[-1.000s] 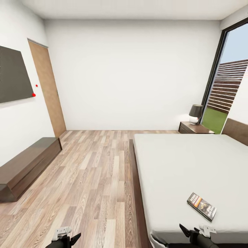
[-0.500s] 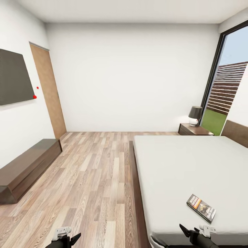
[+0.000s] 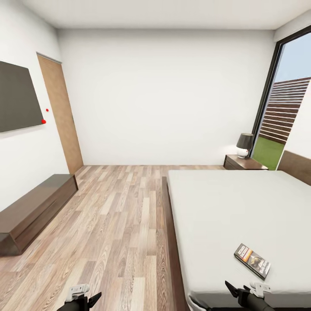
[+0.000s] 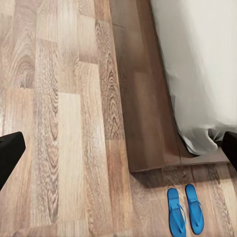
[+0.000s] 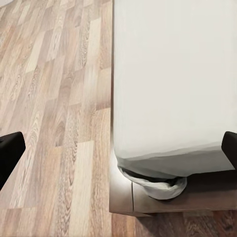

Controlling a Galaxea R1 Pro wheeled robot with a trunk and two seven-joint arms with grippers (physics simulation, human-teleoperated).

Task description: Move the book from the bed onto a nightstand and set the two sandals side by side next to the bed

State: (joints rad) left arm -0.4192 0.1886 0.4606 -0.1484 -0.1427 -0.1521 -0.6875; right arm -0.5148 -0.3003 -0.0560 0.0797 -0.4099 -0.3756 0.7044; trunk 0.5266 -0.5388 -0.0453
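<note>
Grained wood-plank floor (image 3: 116, 224), matt cloth-like mattress (image 3: 242, 207), seemingly glossy nightstand (image 3: 244, 162).

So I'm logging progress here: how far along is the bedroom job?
Looks done: the two sandals lie side by side on the floor by the corner of the bed. In hand: nothing; the left gripper and the right gripper are open and empty. Left: the book lies on the mattress near the right gripper and has to go to the nightstand beside the window.
</note>
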